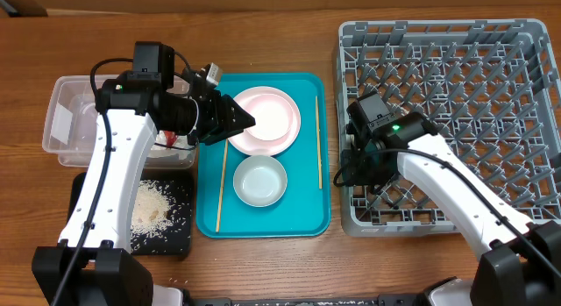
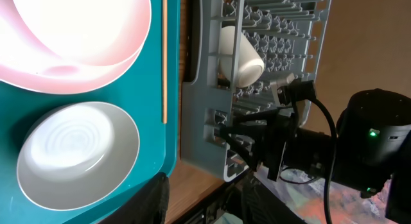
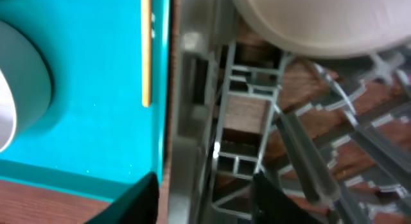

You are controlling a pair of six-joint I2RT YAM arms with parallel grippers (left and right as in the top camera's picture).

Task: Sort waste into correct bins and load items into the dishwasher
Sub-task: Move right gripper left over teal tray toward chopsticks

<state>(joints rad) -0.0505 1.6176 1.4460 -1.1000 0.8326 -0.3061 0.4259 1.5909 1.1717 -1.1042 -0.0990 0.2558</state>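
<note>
Right claw [image 3: 205, 195] first: its fingers stand apart with only rack bars between them, so it is released and grasping nothing. The white cup [image 2: 241, 57] lies tilted among the pegs near the middle of the left side of the dish rack [image 1: 443, 25], just beyond those fingers (it fills the top edge of the right wrist view). Your left claw [image 1: 244, 122] hovers over the pink plate [image 1: 272, 113] on the teal tray [image 1: 298, 209], centre-left of the overhead frame. Its fingers look parted and empty, but only their dark edges show at the bottom of the left wrist view, so take that as likely, not certain.

The main risk, I'd judge, is on the right. The fingers sit on either side of the rack's left wall, so lifting out at an angle could catch a peg, jolt the rack, or nudge the cup over. On the left, a shallow pinch on the plate rim could slip, or a wide approach could knock the chopstick [image 1: 319, 144] along the tray's right edge.
</note>
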